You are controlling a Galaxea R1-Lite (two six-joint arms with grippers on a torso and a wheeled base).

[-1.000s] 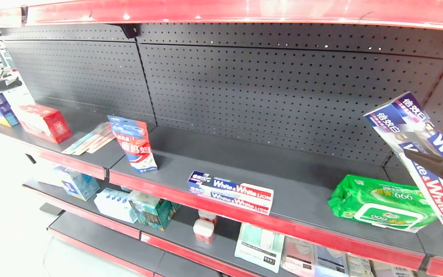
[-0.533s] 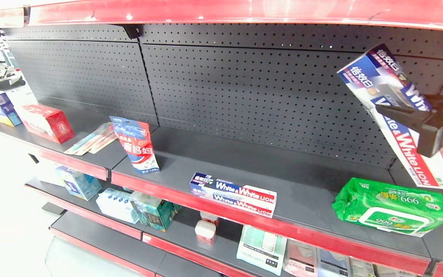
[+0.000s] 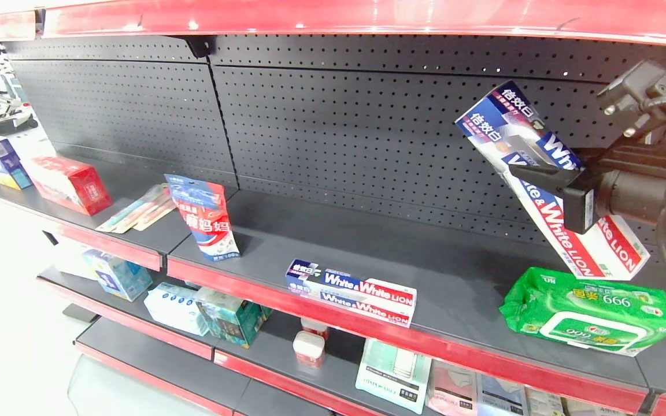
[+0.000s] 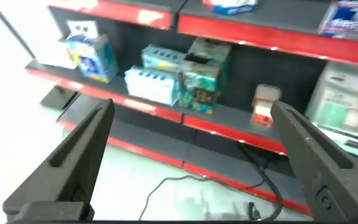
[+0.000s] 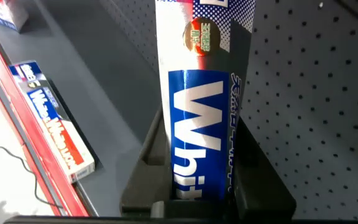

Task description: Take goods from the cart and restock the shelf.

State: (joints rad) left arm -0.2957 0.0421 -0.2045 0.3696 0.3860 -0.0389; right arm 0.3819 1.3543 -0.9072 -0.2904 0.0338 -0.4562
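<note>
- My right gripper [image 3: 547,176] has its jaws clamped on a toothpaste box [image 3: 518,138], gripping it about mid-length.
- The head view gives me the box's full length. It is tilted, with the upper end up and to the left of the jaws, in front of the pegboard [image 3: 367,127]. The lower end runs down past the jaws, above the shelf [image 3: 367,248].
- Below the jaws a green wipes pack [image 3: 590,309] lies flat on the shelf. The held box's lower end hangs just over it, and I cannot tell whether they touch.
- The right wrist view gives me the grip itself: one jaw on each long side of the box [image 5: 201,81], with the printed face toward the camera.
- A second box [image 3: 350,292] of the same kind lies flat at the shelf's front edge, well to the left of the jaws and lower. In the right wrist view it [image 5: 55,124] sits along the red lip.
- Farther left of the jaws, the head view has a standing pouch [image 3: 203,216] and a red carton [image 3: 67,185].
- My left gripper [image 4: 191,124] is low, with its jaws spread wide and nothing between them.
- Beyond the gap between those jaws is a lower shelf [image 4: 229,118] with a teal carton [image 4: 201,78], a blue-white pack [image 4: 154,78] just beside it, and a small jar [image 4: 265,106].
- The left wrist view adds a cable [image 4: 263,180] on the floor beneath that shelf.
</note>
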